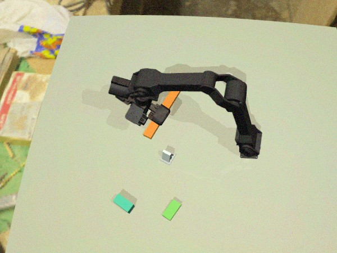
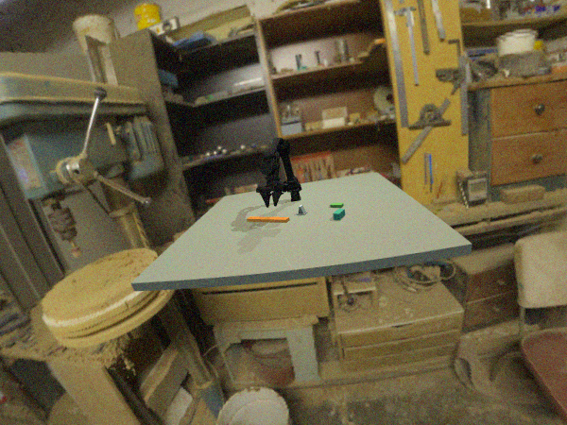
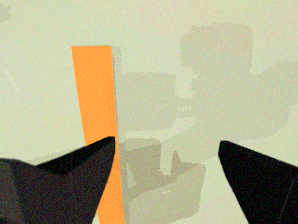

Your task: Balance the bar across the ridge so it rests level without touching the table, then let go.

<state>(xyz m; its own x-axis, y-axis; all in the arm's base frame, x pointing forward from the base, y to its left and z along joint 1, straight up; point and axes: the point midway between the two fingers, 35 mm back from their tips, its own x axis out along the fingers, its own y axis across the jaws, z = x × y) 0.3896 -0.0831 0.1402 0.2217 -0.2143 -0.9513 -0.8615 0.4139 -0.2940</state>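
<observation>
The orange bar [image 1: 151, 130] [image 2: 267, 219] [image 3: 94, 80] lies flat on the table, partly hidden under the arm in the top view. The small grey-white ridge [image 1: 166, 156] [image 2: 301, 211] stands on its thin base beyond the bar's near end, apart from it, with nothing on it. My gripper [image 1: 147, 114] [image 2: 271, 206] [image 3: 167, 140] is open and empty, above the table. In the wrist view the bar runs lengthwise behind the left fingertip, and the space between the fingertips shows only table and shadow.
A teal block [image 1: 123, 203] [image 2: 338, 214] and a bright green block [image 1: 172, 209] [image 2: 336, 205] lie on the table [image 1: 224, 211] [image 2: 302, 255], on the ridge's other side from the bar. The arm's base stands to the right in the top view.
</observation>
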